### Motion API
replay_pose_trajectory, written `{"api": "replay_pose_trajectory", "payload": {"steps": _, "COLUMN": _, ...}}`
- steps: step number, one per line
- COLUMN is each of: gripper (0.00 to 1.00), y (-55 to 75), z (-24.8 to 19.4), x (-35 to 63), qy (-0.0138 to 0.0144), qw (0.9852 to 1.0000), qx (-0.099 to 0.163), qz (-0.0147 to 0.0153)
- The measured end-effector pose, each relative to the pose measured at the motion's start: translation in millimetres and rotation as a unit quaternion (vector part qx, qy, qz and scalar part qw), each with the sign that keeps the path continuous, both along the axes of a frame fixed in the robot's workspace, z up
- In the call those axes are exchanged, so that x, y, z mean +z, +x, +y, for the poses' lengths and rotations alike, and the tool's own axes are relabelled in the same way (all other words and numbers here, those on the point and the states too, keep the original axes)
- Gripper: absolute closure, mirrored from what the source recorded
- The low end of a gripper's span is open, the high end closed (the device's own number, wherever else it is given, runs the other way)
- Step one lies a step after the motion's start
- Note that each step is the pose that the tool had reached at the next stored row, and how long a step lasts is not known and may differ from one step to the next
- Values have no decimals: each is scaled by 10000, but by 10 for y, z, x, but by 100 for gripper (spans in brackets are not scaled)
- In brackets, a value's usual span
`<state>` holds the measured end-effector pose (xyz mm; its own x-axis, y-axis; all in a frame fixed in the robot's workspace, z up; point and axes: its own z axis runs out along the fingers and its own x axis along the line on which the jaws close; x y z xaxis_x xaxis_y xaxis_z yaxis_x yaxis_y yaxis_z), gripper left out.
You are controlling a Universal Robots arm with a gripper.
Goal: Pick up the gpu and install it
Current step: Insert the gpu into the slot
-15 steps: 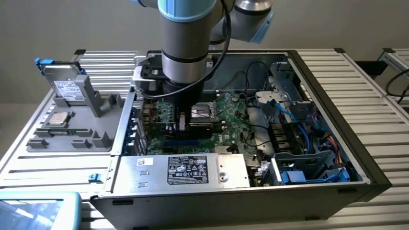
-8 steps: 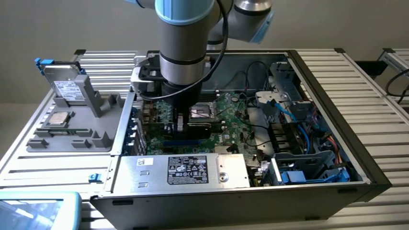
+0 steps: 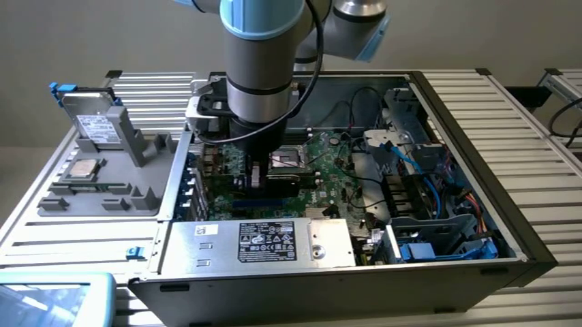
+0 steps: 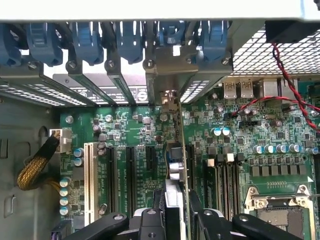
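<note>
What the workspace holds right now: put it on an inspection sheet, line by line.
Surface: slatted metal table, open computer case on it.
Job's things: the gpu upright, edge-on over the motherboard slots; whether it is seated cannot be told.
Clutter: grey parts tray beside the case, with a hard drive and a processor chip.
Grippers: gripper shut on the gpu, inside the case.
Cables: blue cables, red-black wires, yellow-sleeved bundle.
Surroundings: blue-edged device.
</note>
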<state>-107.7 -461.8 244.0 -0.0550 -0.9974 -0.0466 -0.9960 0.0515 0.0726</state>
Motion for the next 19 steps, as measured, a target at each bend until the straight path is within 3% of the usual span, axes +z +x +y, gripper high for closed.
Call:
{"api": "replay_pose_trajectory", "payload": {"steps": 8, "gripper": 70, "y": 0, "z": -34, "x": 0, "qy": -1, "qw": 10000, "qx": -23, "qz": 43}}
{"api": "replay_pose_trajectory", "payload": {"steps": 19, "gripper": 70, "y": 2, "z": -44, "x": 0, "qy": -21, "qw": 10000, "qx": -30, "qz": 47}}
